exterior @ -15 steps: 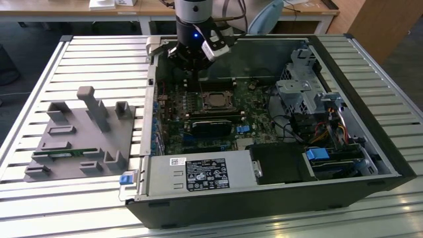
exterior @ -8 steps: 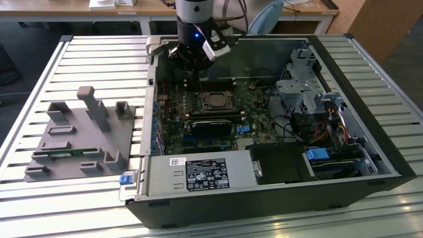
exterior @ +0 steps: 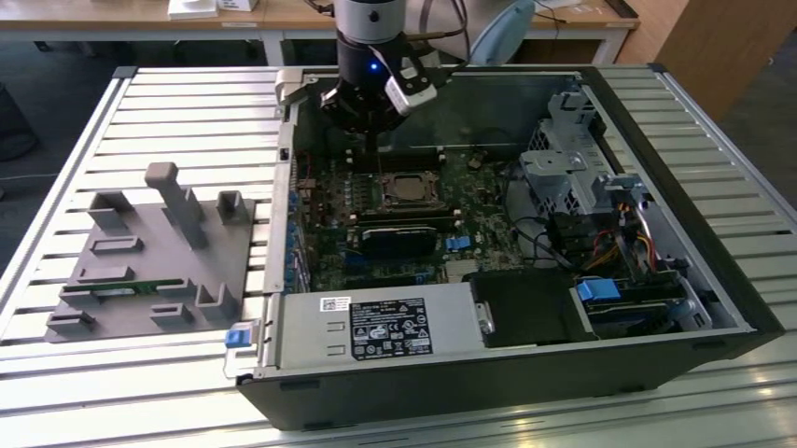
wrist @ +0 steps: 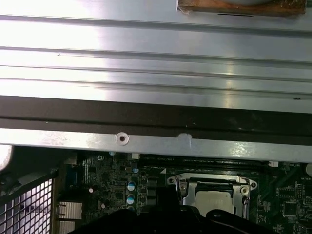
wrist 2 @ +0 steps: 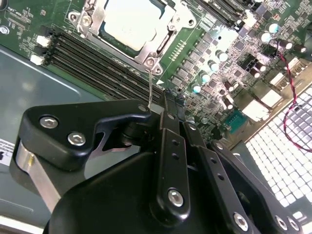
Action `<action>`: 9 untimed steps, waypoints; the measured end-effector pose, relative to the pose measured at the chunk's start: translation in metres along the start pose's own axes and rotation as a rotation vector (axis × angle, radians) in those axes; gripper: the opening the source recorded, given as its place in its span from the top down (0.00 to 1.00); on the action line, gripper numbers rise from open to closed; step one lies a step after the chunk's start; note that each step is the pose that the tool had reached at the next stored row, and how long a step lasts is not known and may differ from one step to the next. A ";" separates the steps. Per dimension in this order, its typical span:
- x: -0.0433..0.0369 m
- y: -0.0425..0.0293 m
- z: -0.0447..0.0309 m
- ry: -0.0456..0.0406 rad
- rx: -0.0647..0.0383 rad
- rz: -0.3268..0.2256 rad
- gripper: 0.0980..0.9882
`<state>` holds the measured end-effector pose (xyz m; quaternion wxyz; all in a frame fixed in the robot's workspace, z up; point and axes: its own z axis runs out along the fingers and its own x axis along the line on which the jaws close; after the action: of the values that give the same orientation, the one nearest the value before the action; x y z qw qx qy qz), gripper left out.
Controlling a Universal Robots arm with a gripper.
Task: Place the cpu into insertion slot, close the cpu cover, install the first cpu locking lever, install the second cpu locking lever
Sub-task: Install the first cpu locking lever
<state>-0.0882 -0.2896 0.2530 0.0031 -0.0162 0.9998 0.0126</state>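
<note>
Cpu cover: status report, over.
Gripper shut, beside thin wire lever. Cpu seated, cpu cover down over it. Nothing blocking.

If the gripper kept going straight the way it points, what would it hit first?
The gripper would probably meet the green circuit board first, just off the corner of the cpu cover by the memory slots; depth is unclear.

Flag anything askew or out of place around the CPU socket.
Nothing spilled or damaged. The cpu sits flat under the closed cpu cover, but a thin wire locking lever stands up from its corner, unlatched, close to the gripper.
</note>
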 end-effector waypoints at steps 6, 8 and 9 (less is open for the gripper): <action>-0.0049 -0.0002 0.0000 0.0000 0.000 0.000 0.98; -0.0067 -0.0002 0.0000 0.0000 0.000 0.000 0.98; -0.0078 -0.0002 0.0001 0.0000 0.000 0.000 0.98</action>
<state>-0.0804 -0.2896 0.2530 0.0031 -0.0162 0.9998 0.0126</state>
